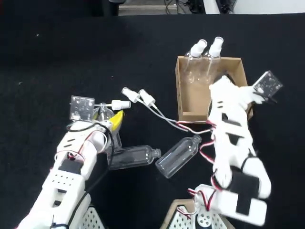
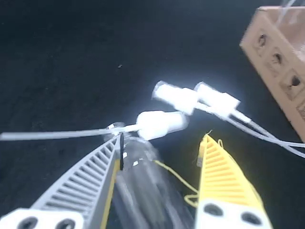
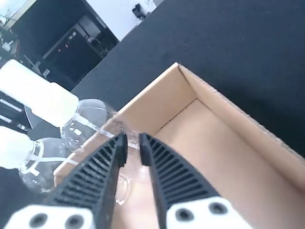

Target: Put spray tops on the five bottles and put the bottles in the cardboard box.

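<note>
black table covering [image 1: 57, 47], strip of pale floor beyond its far edge [image 1: 143, 9], dark shelving [image 3: 57, 43], white wall [image 3: 126, 16]

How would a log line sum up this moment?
left gripper: open above bottle | right gripper: above cardboard box | in box: two topped bottles | loose: three bottles, three spray tops

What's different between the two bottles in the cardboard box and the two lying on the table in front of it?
The boxed bottles wear white spray tops; the table bottles have bare, open necks. The boxed bottles lean in the cardboard box with their tops poking over its far wall; the table bottles lie flat on the black table. All four are clear and alike in shape.
</note>
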`<state>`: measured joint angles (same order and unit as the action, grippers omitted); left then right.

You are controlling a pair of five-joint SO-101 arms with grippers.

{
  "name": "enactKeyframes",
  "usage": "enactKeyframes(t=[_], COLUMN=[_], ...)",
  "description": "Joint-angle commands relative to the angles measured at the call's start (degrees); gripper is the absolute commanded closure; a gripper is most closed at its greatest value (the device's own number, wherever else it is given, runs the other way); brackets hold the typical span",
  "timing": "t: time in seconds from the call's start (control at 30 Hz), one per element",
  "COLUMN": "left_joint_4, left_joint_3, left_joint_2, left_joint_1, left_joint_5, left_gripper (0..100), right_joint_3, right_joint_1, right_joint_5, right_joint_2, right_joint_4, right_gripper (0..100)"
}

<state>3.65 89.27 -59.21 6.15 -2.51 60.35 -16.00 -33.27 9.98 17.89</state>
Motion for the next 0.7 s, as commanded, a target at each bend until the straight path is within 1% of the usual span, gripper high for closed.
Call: enactKeyframes(t=[0.0,0.1,0.13,0.2,0.23,0.37,0.43,0.53,0.67], left_joint_4=[8.1,11.2,12.1,17.0,20.9,41.5,50.5,60.0,68.3], left_joint_3=[-10.4,-16.4,-18.5,-23.8,-27.4,-44.2,-51.6,-60.1,-67.6], left_joint_2=[4.4,12.7,15.9,21.8,24.7,33.3,36.7,41.7,47.6], left_joint_1=[-4.8,-7.2,-7.6,-7.8,-7.5,-7.5,-7.3,-7.4,-7.3], left_joint_5=[-6.0,-8.3,-8.7,-10.1,-10.8,-11.4,-11.3,-11.3,-7.0], left_gripper=[75,74,74,74,74,74,71,63,63], right_joint_3=[2.0,3.6,3.6,3.7,3.6,3.6,3.6,3.9,4.0], right_joint_1=[-1.4,-0.5,0.2,1.1,1.6,4.2,5.5,7.6,8.7], right_joint_5=[0.0,0.0,0.0,1.5,3.1,8.1,9.4,11.1,13.4], right_joint_2=[6.4,8.0,8.0,7.5,7.3,6.5,6.2,6.1,6.1], right_joint_4=[1.1,1.1,1.1,1.1,1.1,1.1,1.1,1.1,1.1], right_gripper=[83.2,74.7,73.7,73.9,74.2,74.9,74.9,74.9,74.9])
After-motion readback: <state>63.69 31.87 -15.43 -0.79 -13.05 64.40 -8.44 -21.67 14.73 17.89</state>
